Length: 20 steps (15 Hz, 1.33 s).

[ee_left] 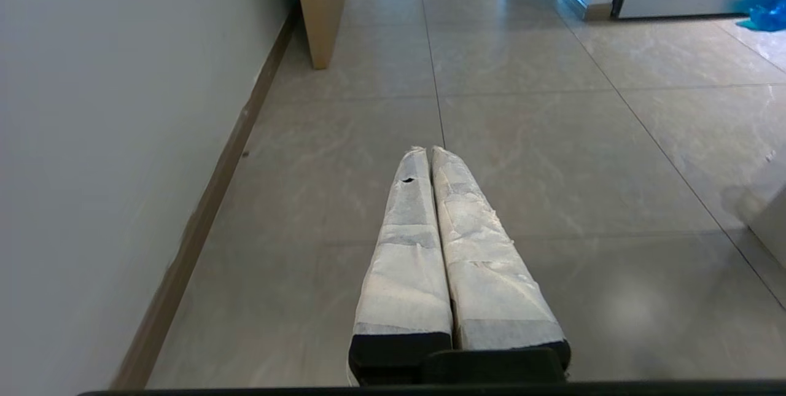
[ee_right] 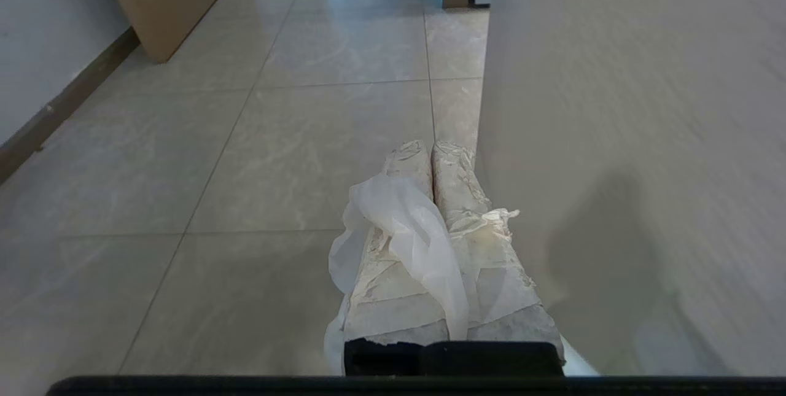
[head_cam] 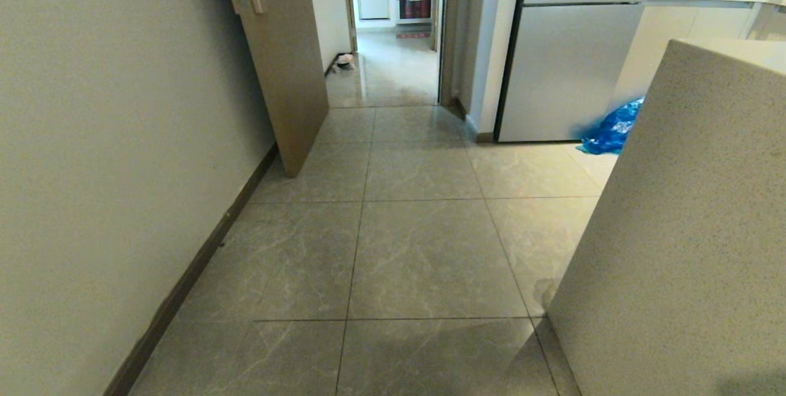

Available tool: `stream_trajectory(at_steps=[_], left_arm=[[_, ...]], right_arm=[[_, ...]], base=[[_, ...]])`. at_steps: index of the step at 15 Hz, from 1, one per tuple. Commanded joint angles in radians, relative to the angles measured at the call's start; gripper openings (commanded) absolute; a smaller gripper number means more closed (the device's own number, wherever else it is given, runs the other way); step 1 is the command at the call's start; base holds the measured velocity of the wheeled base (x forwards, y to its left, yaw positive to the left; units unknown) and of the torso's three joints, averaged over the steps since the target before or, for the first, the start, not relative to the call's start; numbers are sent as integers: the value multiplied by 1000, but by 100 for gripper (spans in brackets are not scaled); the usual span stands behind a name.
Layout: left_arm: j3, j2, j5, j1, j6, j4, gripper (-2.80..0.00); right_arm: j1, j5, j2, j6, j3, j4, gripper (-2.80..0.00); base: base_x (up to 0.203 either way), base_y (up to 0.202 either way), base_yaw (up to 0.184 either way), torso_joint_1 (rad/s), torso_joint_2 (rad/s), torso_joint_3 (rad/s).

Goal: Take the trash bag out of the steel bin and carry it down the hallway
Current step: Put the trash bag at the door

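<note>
A fold of the thin white trash bag (ee_right: 399, 218) is pinched between the tape-wrapped fingers of my right gripper (ee_right: 430, 145), which is shut on it; the plastic drapes back over the fingers and the rest of the bag hangs out of sight below. My left gripper (ee_left: 430, 150) is shut with nothing in it, pointing along the floor. The hallway (head_cam: 424, 248) of grey marbled tiles runs ahead. The steel bin is out of view. Neither arm shows in the head view.
A white wall (head_cam: 110, 138) with a dark baseboard runs along the left. A brown door (head_cam: 285, 64) stands open ahead left, beside a doorway (head_cam: 393, 58). A speckled counter panel (head_cam: 688, 230) stands close on the right, with a fridge (head_cam: 571, 64) and a shiny blue bag (head_cam: 611, 129) beyond.
</note>
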Motion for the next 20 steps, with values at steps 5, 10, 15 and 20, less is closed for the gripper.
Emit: stream_trajectory(at_steps=[5, 10, 15, 20], left_arm=[[0, 0, 1, 0, 0, 0, -280], [0, 0, 1, 0, -3, 0, -280], [0, 0, 1, 0, -5, 0, -280], [0, 0, 1, 0, -3, 0, -280]], right_arm=[[-1, -1, 0, 0, 0, 0, -280], [1, 0, 0, 0, 0, 0, -280], [1, 1, 0, 0, 0, 0, -280], [0, 0, 0, 0, 0, 0, -280]], base=[[182, 0, -2, 2, 5, 2], [184, 0, -3, 4, 2, 2], [183, 0, -3, 2, 2, 3], [184, 0, -5, 3, 4, 4]])
